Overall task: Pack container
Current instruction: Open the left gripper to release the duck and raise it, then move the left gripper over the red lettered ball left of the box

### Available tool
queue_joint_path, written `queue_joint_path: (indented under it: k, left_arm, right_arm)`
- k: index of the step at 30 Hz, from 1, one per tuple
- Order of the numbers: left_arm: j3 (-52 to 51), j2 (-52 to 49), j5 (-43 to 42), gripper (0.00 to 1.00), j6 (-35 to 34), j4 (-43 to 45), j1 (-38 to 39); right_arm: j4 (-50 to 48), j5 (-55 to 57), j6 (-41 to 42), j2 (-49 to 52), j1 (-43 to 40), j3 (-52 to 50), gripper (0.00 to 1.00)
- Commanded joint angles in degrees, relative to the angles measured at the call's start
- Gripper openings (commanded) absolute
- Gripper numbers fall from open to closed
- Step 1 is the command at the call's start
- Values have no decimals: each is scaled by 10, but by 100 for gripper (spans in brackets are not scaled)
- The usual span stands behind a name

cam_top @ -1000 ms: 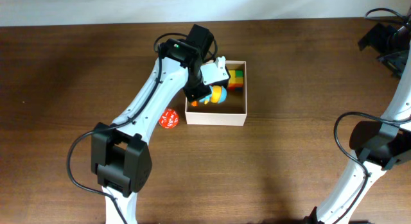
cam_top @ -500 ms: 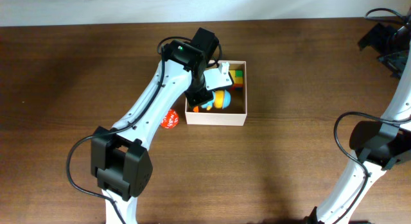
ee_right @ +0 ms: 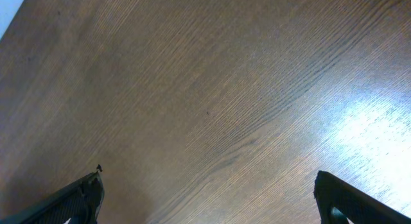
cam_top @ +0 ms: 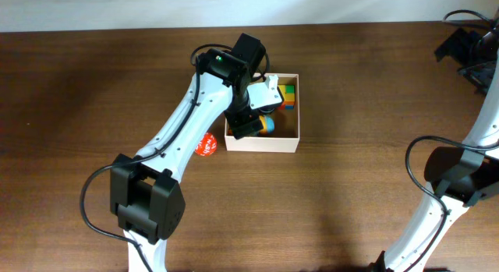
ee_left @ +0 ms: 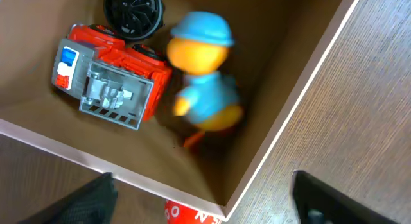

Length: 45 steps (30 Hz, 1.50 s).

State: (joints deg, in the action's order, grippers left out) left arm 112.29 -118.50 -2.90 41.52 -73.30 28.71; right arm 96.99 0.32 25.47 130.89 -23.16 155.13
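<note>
The container [cam_top: 262, 144] is a square white box with a tan inside [ee_left: 276, 51], standing at the table's middle. My left gripper [cam_top: 248, 121] hovers over its front left corner, open [ee_left: 205, 208], with nothing between its fingers. Below it a blue and orange duck toy [ee_left: 205, 89] lies loose on the box floor, blurred. Beside the duck lie a red toy fire truck [ee_left: 115, 73] and a black wheel-like piece [ee_left: 131, 12]. Coloured blocks [cam_top: 288, 97] sit in the far right corner. My right gripper [ee_right: 215, 198] is open over bare wood at the far right.
A red round item with white lettering [cam_top: 206, 145] lies on the table just outside the box's front left corner [ee_left: 192, 214]. The left arm reaches across the table's left half. The right arm stands along the right edge.
My left gripper has opened and let go of the duck toy, which now lies in the box. The right arm has not moved.
</note>
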Motion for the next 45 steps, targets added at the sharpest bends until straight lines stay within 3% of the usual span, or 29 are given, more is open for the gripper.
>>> queue_joint_path:
  k: [1, 5, 19, 25, 45]
  left_arm:
    - [13, 26, 23, 92, 1, -5, -1]
    - [14, 39, 82, 98, -56, -7, -6]
    - [11, 64, 70, 99, -395, -35, -153]
    - [-28, 49, -33, 99, -405, -19, -207]
    - [-190, 49, -48, 99, -415, 15, -167]
  right_arm:
    - [3, -1, 1, 0, 3, 5, 99]
    - [3, -1, 1, 0, 3, 5, 99]
    - [3, -1, 1, 0, 3, 5, 99]
    - [3, -1, 1, 0, 3, 5, 99]
    - [3, -1, 1, 0, 3, 5, 99]
